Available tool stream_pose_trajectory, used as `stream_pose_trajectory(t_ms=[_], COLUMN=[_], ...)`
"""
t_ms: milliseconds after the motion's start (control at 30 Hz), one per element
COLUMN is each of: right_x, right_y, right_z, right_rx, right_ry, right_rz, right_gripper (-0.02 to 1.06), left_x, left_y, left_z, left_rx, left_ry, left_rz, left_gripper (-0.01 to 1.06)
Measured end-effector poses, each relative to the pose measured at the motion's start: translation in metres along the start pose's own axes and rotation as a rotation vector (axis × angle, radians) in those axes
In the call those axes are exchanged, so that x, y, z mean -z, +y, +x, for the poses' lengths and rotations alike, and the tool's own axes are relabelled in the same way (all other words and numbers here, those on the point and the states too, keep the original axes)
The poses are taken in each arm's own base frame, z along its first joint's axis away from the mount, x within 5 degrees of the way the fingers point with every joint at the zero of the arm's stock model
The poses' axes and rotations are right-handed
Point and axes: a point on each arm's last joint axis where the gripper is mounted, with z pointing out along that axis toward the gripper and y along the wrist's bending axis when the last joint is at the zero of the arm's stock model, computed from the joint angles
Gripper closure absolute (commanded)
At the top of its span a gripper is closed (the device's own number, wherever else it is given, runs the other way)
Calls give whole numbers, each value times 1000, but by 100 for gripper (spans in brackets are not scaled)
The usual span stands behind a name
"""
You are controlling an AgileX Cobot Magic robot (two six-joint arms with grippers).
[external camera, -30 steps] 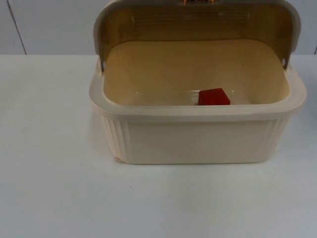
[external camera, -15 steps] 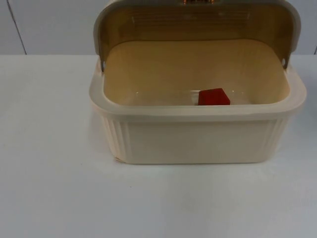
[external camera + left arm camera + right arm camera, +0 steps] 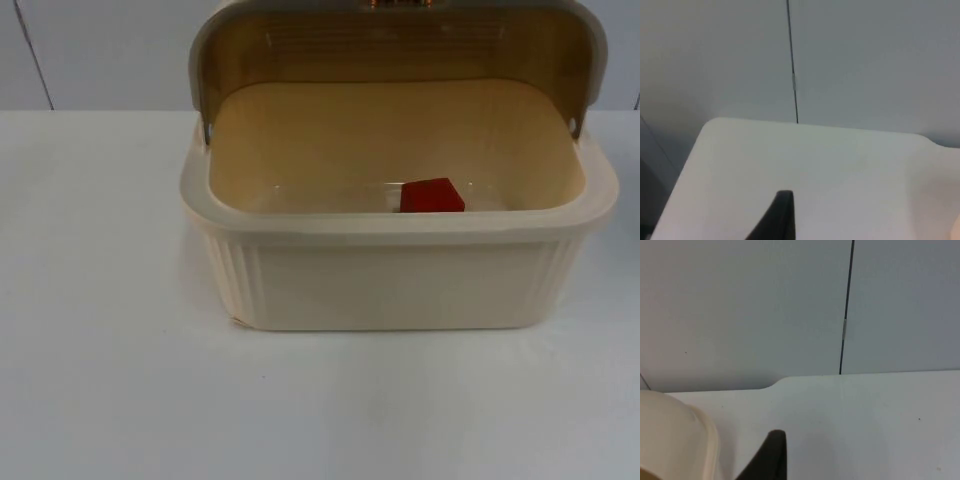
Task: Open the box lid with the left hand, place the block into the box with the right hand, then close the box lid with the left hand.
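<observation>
Nothing has moved since the earlier frames: box, lid and block sit exactly as they did.

Item: cream box [image 3: 400, 270], ribbed front wall, standing toward the far edge of the white tabletop [image 3: 110, 380], near the grey partition wall [image 3: 100, 50].
Item: lid [image 3: 395, 40], swung up and back on its hinges, standing open over the rear rim.
Item: red block [image 3: 432, 195], lying inside the box on its floor, against the front wall, right of middle.
Item: left claw [image 3: 782, 220], held over bare tabletop off the box's left side, facing the wall; one dark fingertip shows, so whether the fingers are apart or together cannot be told.
Item: right claw [image 3: 771, 460], waiting off the box's right side with the box's rounded corner just beside it; its spread likewise cannot be told.

Step in hand, by my reading: closing the lid. The left claw should reach the lid's upper front lip, draw it forward and down along the hinge arc, and let it seat evenly on the rim.

Obscured: the lid's top edge is cut off; the block's lower part hides behind the front rim.
</observation>
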Motion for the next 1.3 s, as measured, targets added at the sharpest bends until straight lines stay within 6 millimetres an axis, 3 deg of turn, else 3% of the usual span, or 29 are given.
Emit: stream_pose_trajectory(t_ms=[433, 500, 667, 700, 833, 900, 1033, 1100, 1233, 1300], right_x=[0, 0, 0, 0, 0, 0, 0, 0, 0, 0], right_y=[0, 0, 0, 0, 0, 0, 0, 0, 0, 0], right_z=[0, 0, 1, 1, 2, 2, 2, 2, 2, 2], right_rx=[0, 0, 0, 0, 2, 2, 2, 2, 4, 4], right_ry=[0, 0, 13, 13, 18, 18, 20, 18, 18, 18], right_rz=[0, 0, 0, 0, 0, 0, 0, 0, 1, 1], right_gripper=[0, 0, 0, 0, 0, 0, 0, 0, 0, 0], left_x=[-2, -9, -62, -62, -96, -100, -115, -116, -126, -128], left_y=[-13, -15, -33, -33, -53, -61, -104, -109, -142, -149], left_z=[-27, -27, -24, -24, -29, -30, -37, -38, -39, -38], left_rx=[-123, -124, -139, -139, -152, -171, -240, -256, -390, -421], left_ry=[-291, -282, -182, -182, -134, -132, -141, -141, -156, -162], left_rz=[100, 104, 140, 140, 211, 239, 363, 373, 431, 441], left_gripper=[0, 0, 0, 0, 2, 2, 2, 2, 2, 2])
